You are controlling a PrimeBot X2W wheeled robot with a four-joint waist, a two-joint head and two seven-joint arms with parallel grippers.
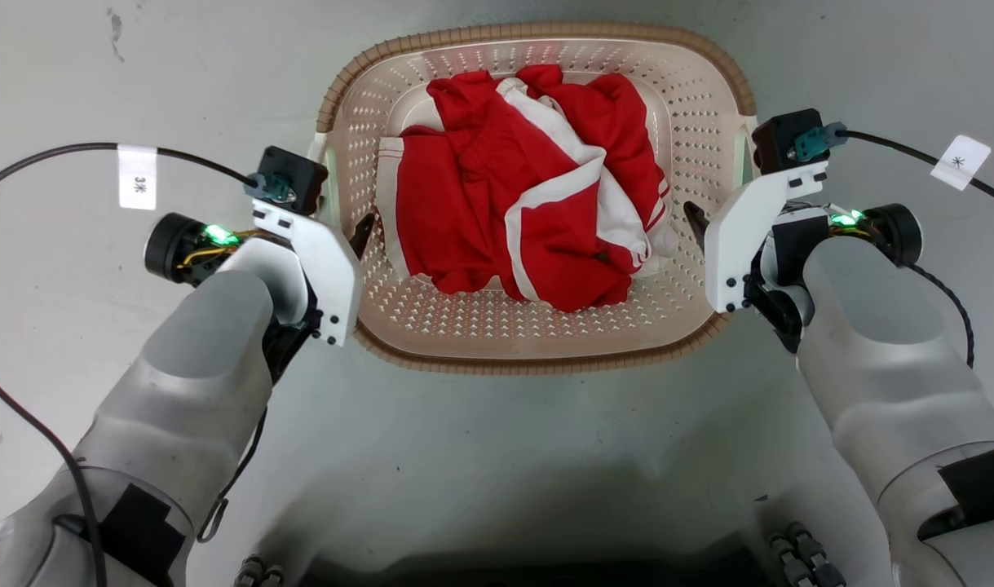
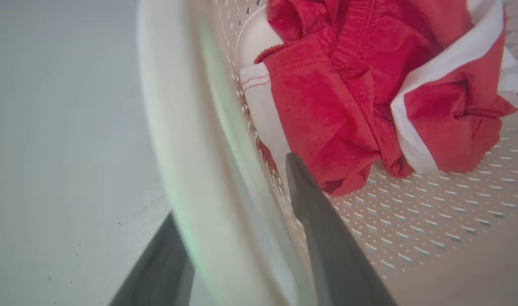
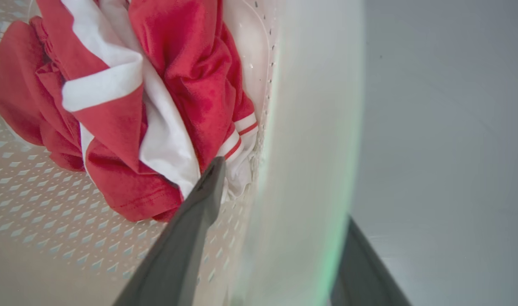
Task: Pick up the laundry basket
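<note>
A cream plastic laundry basket (image 1: 545, 363) with perforated walls and a brown woven-look rim is sitting on a pale grey floor (image 1: 497, 456), directly in front of the robot and between its two arms. A crumpled red garment with white stripes (image 1: 529, 204) is being carried inside it, heaped over the middle of the basket's bottom.

The left gripper (image 1: 346, 236) is being held at the basket's left side. Its jaws are being kept well apart, and the side rim is being straddled by them: one dark finger is reaching down inside the basket and the other is being kept outside. In the left wrist view, the blurred pale rim (image 2: 178, 127) is running up between the two fingers of this gripper (image 2: 231, 187), and the tip of the inner finger is lying just beside the red garment (image 2: 335, 106). Nothing is visibly being clamped; whether the wall is being touched by either finger cannot be told.

The right gripper (image 1: 713, 224) is being held in the mirrored way at the basket's right side. In the right wrist view, the rim (image 3: 314, 127) is being bracketed by the parted jaws of this gripper (image 3: 284, 191), with the inner finger pointing at the edge of the garment (image 3: 114, 127). Contact with the wall cannot be judged here either.

A black cable with a white tag (image 1: 138, 177) is trailing from the left wrist, and a second tagged cable (image 1: 960, 161) from the right.
</note>
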